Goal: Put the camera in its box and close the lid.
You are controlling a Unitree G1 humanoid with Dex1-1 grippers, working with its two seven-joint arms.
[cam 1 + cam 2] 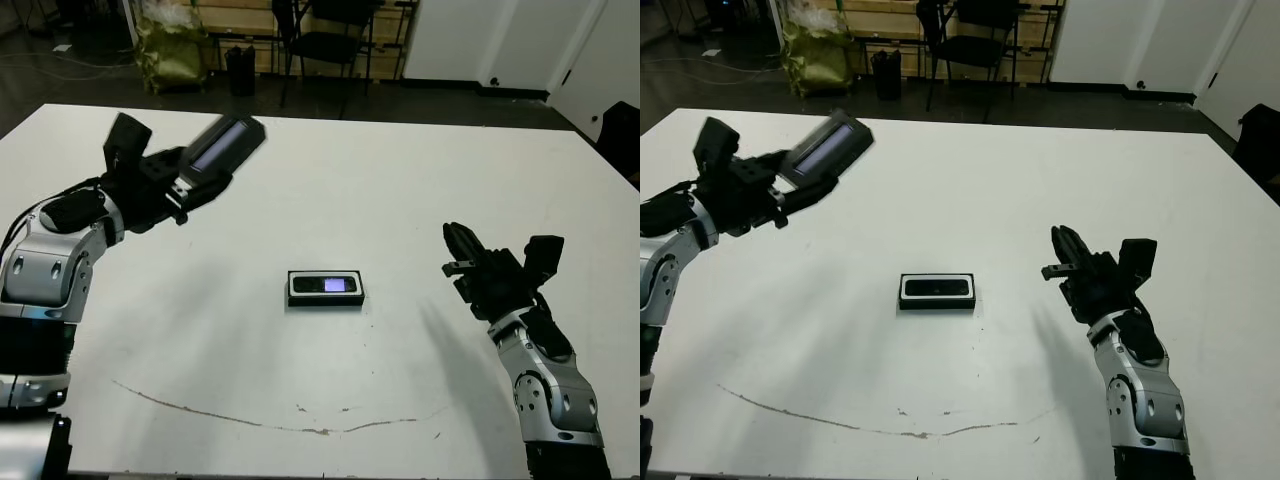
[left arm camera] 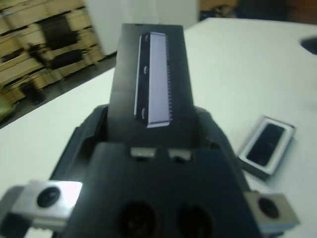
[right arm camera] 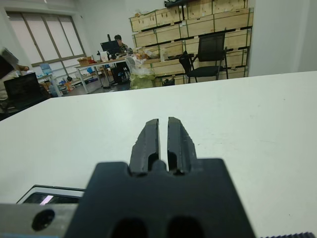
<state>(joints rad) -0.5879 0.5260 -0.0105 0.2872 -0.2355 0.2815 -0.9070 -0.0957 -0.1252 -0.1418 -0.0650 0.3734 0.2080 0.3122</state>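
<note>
Flat black lid (image 1: 222,147) with pale stripe clamped in left gripper (image 1: 178,185). Right gripper (image 1: 458,254) fingers nearly together, empty. Glossy camera (image 1: 326,285) sits in white-lined box (image 1: 298,299), well apart from both.

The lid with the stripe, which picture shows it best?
The left wrist view: the lid stands in the middle of the picture, stripe plain, held in the left gripper. The two eye views show it smaller and tilted, raised over the table's far left. The right wrist view shows at most a sliver at its edge.
</note>
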